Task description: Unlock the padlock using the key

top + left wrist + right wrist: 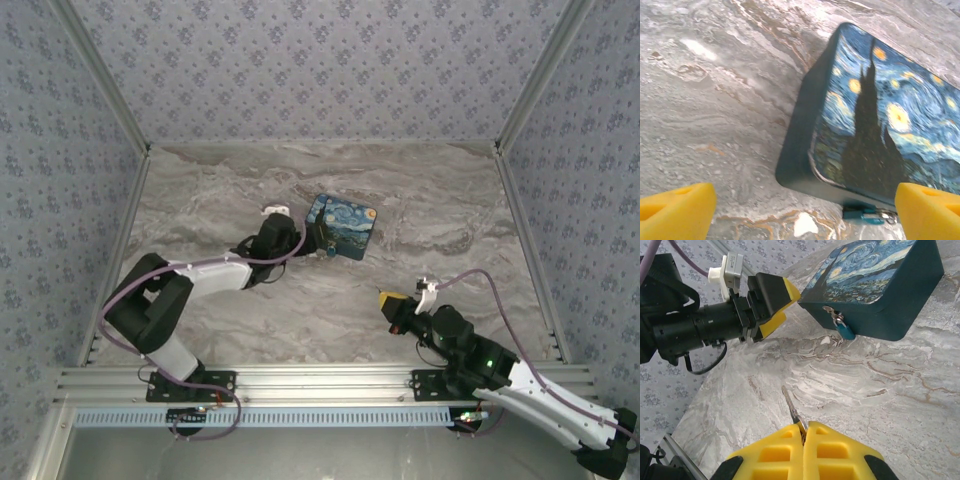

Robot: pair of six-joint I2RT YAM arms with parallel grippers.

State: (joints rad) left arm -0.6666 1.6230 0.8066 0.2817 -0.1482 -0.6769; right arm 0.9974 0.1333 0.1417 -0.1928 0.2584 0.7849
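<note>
The blue starry-night box (341,226) lies mid-table. A tiny padlock (842,330), teal-bodied with a silvery shackle, hangs from the latch on its side; in the left wrist view the padlock (866,215) rests low against the marble. My left gripper (802,212) stands open at the box's left corner, its yellow fingertips (677,210) wide apart and holding nothing. That left gripper (780,305) hovers just left of the box. My right gripper (804,429) is shut on the key (791,407), whose thin silvery blade points at the box from well short of it.
Patterned walls (320,60) close in the marble table (430,200) at the back and both sides. An aluminium rail (320,385) runs along the near edge. Open marble lies between the key and the box.
</note>
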